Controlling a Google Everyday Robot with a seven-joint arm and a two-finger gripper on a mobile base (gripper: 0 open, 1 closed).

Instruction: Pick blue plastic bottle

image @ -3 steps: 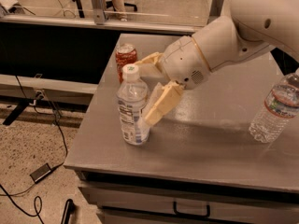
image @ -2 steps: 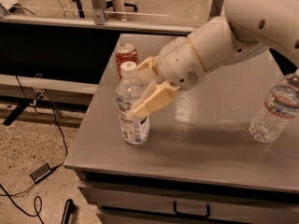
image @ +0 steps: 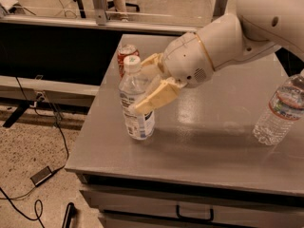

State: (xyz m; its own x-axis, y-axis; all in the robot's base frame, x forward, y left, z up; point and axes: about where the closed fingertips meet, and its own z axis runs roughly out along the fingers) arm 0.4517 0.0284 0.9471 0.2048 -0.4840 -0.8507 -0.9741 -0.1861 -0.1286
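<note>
The blue plastic bottle [image: 138, 120] is upright near the table's front left corner, with a white cap and a white printed label. My gripper [image: 139, 85] reaches in from the right at the bottle's upper body and is closed on it. One cream finger [image: 154, 98] lies across the bottle's front and the other [image: 151, 62] sits behind its neck. The bottle is held between them, just off the table.
A red-orange can [image: 126, 55] stands just behind the bottle, close to the far finger. A ribbed clear bottle [image: 280, 110] stands at the table's right edge. The grey table [image: 213, 146] drops off just left of the bottle. Cables lie on the floor at the left.
My gripper has closed on the bottle, so its fingers now hold it. The bottle has moved up a little and stayed upright.
</note>
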